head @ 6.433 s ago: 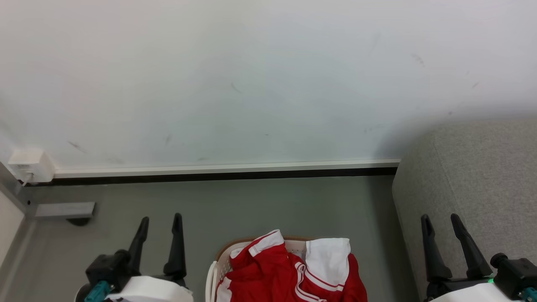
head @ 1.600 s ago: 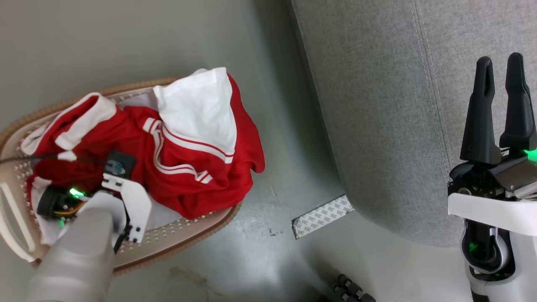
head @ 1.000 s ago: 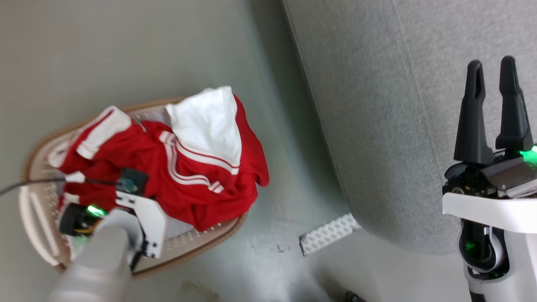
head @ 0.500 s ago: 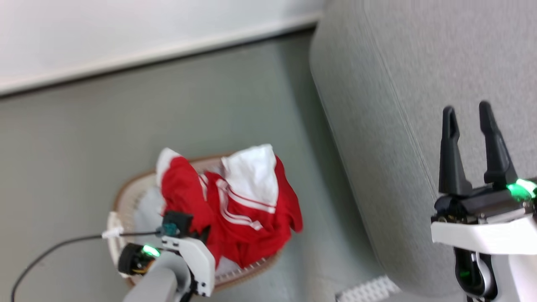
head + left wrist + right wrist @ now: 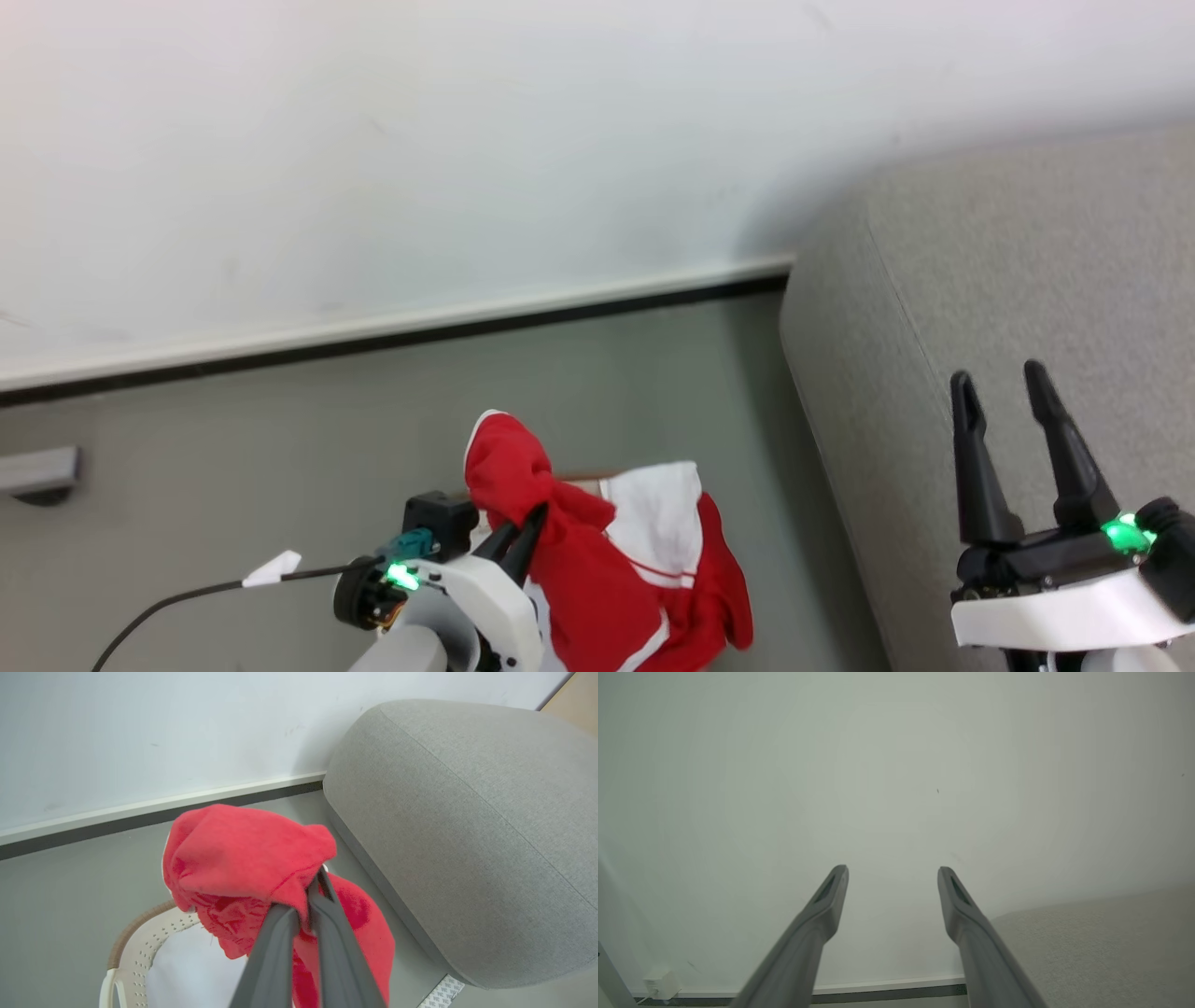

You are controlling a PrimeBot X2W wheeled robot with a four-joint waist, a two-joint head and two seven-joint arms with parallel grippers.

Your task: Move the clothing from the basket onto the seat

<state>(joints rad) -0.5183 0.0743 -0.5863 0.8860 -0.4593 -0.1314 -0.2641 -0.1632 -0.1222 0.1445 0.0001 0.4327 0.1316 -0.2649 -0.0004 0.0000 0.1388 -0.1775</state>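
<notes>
Mid-lift at left: left gripper (image 5: 526, 523), fingers pressed together, pinching a fold of soft bright red, white-panelled clothing (image 5: 597, 583) hanging above the oval white perforated plastic basket (image 5: 140, 947); next, probably a swing right over the large light grey fabric seat (image 5: 990, 271), near the empty, spread-fingered right gripper (image 5: 997, 375).

White wrist shells (image 5: 495, 607), dark tapered fingers (image 5: 971, 467) (green LEDs (image 5: 1125, 535)), black cable (image 5: 187, 595)
</notes>
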